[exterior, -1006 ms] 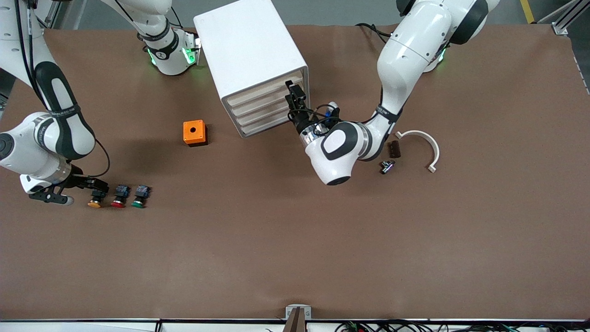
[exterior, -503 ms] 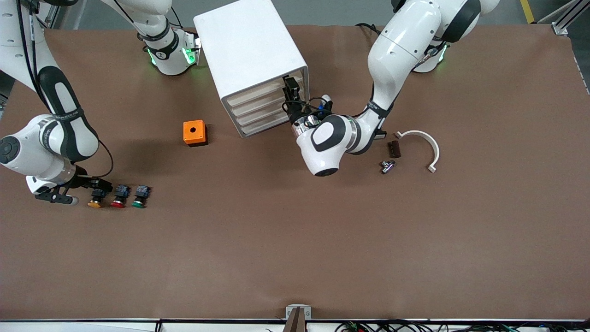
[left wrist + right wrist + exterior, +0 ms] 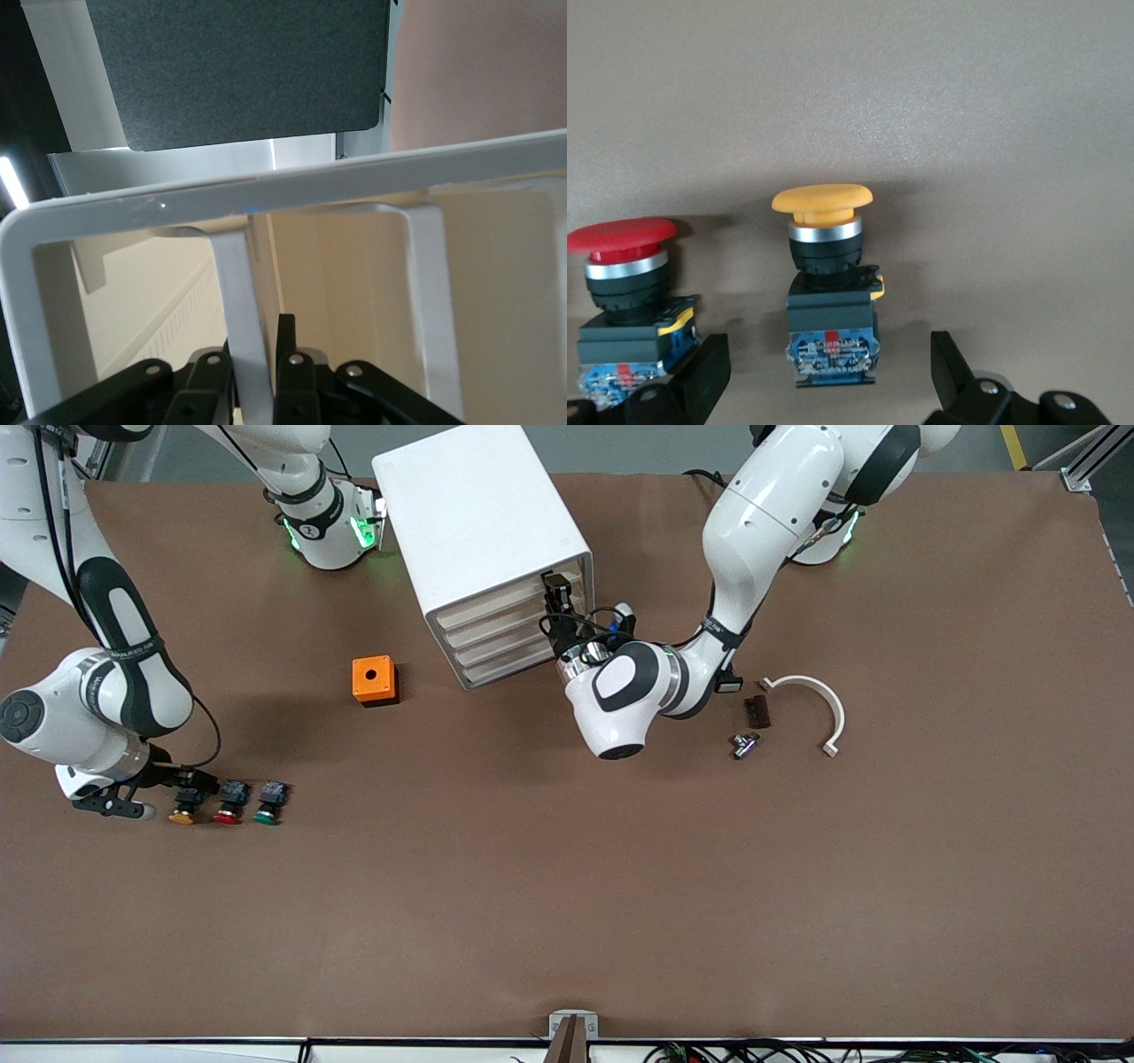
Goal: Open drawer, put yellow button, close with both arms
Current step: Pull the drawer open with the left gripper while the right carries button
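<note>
The cabinet (image 3: 478,514) stands in the upper middle of the front view, its four drawer fronts turned mostly toward the front camera. The drawer (image 3: 505,593), the top one, sits flush with the three below it. The left tool (image 3: 555,593) is at that drawer's front, at the corner nearer the left arm. In the left wrist view its black fingers (image 3: 288,372) stand narrow, pinched on a slim white upright strip of the drawer's front, with the cabinet's rounded white edge running across above them.

The yellow button (image 3: 182,816) lies low in the front view at the right arm's end of the desk. It is the first in a short row with the red button (image 3: 227,815) beside it and the green button (image 3: 265,813) next. All three caps point toward the front camera. The right tool (image 3: 188,786) is down at the desk over the yellow button's body. In the right wrist view its fingers (image 3: 700,372) are spread wide, one on each side of the body with a gap on both sides, touching nothing.

An orange box (image 3: 373,679) with a round hole on top sits between the buttons and the cabinet. Toward the left arm's end of the desk lie a white arc (image 3: 811,691), a small brown piece (image 3: 756,710) and a small metal part (image 3: 744,744).
</note>
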`<state>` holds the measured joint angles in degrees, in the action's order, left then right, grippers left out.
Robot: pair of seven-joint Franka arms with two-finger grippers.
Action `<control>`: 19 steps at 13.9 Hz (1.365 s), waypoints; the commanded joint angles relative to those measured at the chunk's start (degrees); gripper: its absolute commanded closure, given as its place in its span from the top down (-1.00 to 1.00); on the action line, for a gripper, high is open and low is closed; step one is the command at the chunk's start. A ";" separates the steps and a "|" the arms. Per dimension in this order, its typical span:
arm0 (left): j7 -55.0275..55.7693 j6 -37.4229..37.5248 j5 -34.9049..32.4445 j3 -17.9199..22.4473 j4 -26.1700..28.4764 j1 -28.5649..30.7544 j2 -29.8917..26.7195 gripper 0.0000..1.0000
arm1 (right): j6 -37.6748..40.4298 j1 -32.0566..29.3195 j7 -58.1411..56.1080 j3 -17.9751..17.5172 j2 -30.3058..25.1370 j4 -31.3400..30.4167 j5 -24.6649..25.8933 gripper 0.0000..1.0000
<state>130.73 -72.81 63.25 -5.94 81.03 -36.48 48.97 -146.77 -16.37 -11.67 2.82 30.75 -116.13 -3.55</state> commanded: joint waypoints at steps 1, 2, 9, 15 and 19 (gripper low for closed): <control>0.93 0.30 0.39 0.14 0.00 -0.34 -0.10 -0.74 | -0.27 -0.59 -1.25 -0.45 0.80 0.91 -1.55 0.63; 0.93 0.30 0.39 0.14 0.00 -0.25 -0.10 -0.80 | -0.27 -0.42 -1.25 -0.45 0.80 0.91 -1.55 0.11; 0.93 0.39 0.30 0.49 -0.35 0.54 -0.10 -0.87 | 0.87 -0.86 -1.33 -0.45 0.71 3.27 -1.64 -1.00; 1.02 0.39 0.12 0.67 -0.52 2.12 0.25 -0.84 | 17.53 -0.42 2.26 -0.45 0.10 13.72 -1.55 -1.00; 0.93 0.30 0.38 1.02 -0.87 3.70 0.60 -0.80 | 27.23 0.72 7.97 -0.45 0.19 20.33 -1.55 -1.00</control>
<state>132.69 -72.43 63.36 -5.66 80.97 -34.07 48.95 -122.71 -16.25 -6.60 2.66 30.59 -98.56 -4.09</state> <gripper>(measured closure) 0.903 0.590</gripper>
